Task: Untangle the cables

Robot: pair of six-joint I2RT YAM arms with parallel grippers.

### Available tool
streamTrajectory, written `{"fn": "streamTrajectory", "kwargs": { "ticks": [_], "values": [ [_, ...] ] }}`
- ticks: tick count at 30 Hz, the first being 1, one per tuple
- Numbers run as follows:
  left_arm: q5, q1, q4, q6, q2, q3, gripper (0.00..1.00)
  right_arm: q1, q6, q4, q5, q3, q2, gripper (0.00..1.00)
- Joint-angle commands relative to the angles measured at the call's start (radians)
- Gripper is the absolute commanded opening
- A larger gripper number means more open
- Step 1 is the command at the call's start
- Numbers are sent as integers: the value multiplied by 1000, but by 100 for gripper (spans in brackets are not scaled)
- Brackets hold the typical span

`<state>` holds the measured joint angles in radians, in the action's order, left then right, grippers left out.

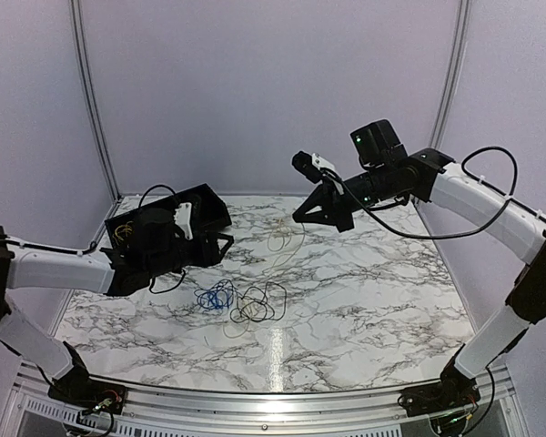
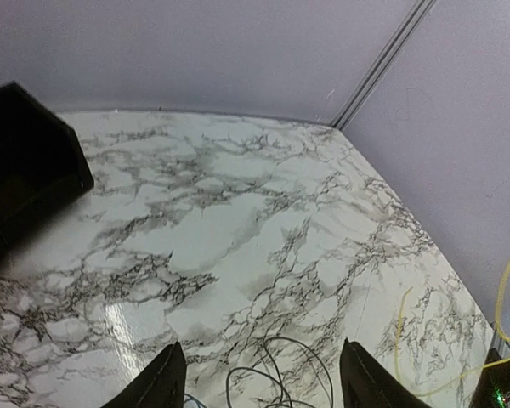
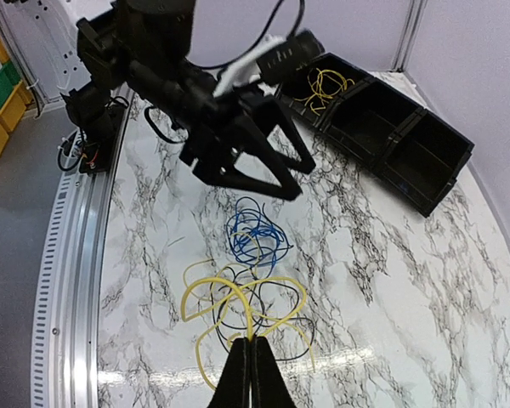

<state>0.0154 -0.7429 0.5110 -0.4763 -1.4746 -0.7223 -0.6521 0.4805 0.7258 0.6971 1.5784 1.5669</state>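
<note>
Two yellow cables: one binned, one pinched

At 10 o'clock on the marble table (image 1: 373, 300) sits the black bin (image 3: 382, 140). A coiled yellow wire (image 3: 325, 83) lies in its end compartment. The right gripper (image 3: 251, 344) hangs above the table with its fingers pressed together on a yellow cable (image 3: 211, 289), which loops down from the tips onto the pile. The blue coil (image 1: 216, 296) and black loops (image 1: 259, 308) lie toward 8 o'clock from the table's centre. The left gripper (image 2: 263, 382) has its fingers spread wide and holds nothing. The black loops show at 6 o'clock between them.
</note>
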Motion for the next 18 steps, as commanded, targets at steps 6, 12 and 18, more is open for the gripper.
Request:
{"fn": "streamTrajectory", "kwargs": {
  "ticks": [6,12,18],
  "values": [
    [-255,-41,2,224,152,-76,67,5,-3,-66,-87,-23,11,0],
    [-447,-76,3,183,77,-183,70,0,-12,-72,-122,-23,38,0],
    [-432,-99,3,108,-17,-253,69,-18,-11,-80,-130,-39,36,0]
  ]
}}
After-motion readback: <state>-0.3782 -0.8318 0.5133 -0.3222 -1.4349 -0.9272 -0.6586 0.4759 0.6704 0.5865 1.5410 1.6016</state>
